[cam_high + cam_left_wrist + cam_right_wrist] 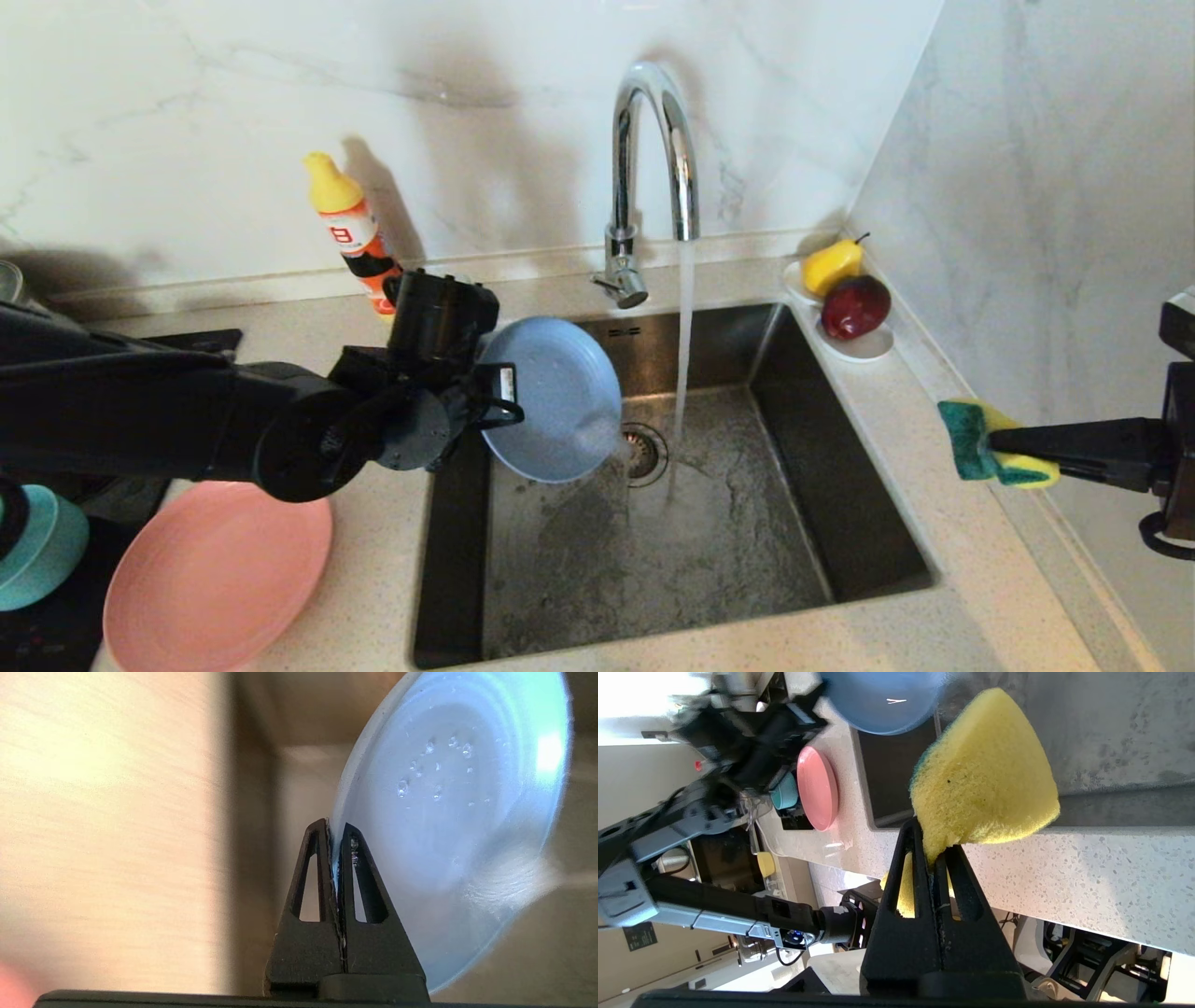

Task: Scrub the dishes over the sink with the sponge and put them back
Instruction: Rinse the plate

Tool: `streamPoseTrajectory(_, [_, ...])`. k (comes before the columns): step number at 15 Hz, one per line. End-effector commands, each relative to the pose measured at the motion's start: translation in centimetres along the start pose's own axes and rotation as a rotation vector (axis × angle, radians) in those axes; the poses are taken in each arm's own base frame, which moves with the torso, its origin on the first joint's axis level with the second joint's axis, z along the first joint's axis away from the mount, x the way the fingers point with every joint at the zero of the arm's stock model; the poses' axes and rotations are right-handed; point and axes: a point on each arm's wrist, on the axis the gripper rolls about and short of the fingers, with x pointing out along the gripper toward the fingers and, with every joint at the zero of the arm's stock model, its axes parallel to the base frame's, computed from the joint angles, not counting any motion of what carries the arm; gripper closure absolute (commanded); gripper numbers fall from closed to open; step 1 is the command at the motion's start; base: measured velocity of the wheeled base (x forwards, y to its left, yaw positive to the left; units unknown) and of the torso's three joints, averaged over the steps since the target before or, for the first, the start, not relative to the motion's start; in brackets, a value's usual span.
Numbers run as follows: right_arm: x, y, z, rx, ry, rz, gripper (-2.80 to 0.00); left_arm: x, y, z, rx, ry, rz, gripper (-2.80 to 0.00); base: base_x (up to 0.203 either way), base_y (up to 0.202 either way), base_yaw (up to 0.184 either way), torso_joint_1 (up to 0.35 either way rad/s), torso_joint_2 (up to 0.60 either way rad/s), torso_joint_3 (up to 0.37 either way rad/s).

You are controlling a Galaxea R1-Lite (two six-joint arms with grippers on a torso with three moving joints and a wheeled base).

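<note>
- i had the left gripper point(335, 830) pinched tight on the rim of the blue-grey plate point(557, 399), holding it tilted on edge over the left part of the sink point(878, 532), just beside the running water point(684, 327).
- the right gripper point(934, 856) was clamped on one corner of the sponge point(985, 779), out over the counter point(980, 597) to the right of the sink, well apart from the plate.
- risk, my judgement: the grip was a thin edge pinch on a wet, smooth plate; droplets beaded on its face in the left wrist view. scrubbing pressure from the sponge could lever the plate round in the fingers or slip it out into the steel basin.
- risk: the stream fell close to the plate's edge; swinging the plate further in would likely splash the counter and the gripper.
- risk: the sponge was held by a corner only, so it could fold or pull free under a hard rub.
- materials: plate matte, round, shallow with a raised rim; sponge soft, open-pored yellow foam with a green scouring side, squashed where the fingers bit.
- sink square, brushed stainless, wet floor, round drain strainer point(644, 455); counter speckled pale stone.
- salmon-pink plate point(219, 579) lay flat on the counter left of the sink, teal bowl point(37, 551) just beside it; both looked matte.
</note>
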Motion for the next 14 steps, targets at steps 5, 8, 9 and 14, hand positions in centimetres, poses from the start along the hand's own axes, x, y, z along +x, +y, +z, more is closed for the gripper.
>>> streamPoseTrajectory(5, [-0.1, 0.0, -0.1, 0.006, 0.005, 0.003, 0.0, -1.7, 3.9, 2.0, 0.049, -0.122, 0.086, 0.0, 0.0, 0.0, 0.0, 0.0, 0.0, 0.0])
streamPoseTrajectory(8, [-0.2, 0.2, -0.2, 0.001, 0.004, 0.008, 0.0, -1.5, 4.0, 0.7, 0.067, -0.112, 0.089, 0.0, 0.0, 0.0, 0.0, 0.0, 0.0, 0.0])
streamPoseTrajectory(9, [-0.1, 0.1, -0.2, 0.003, 0.006, 0.006, 0.0, -1.6, 4.1, 1.1, 0.071, -0.132, 0.088, 0.0, 0.0, 0.0, 0.0, 0.0, 0.0, 0.0])
streamPoseTrajectory(14, [0.3, -0.3, -0.1, 0.016, 0.019, -0.002, 0.0, -2.3, 4.7, 1.4, 0.069, -0.165, 0.092, 0.0, 0.0, 0.0, 0.0, 0.0, 0.0, 0.0])
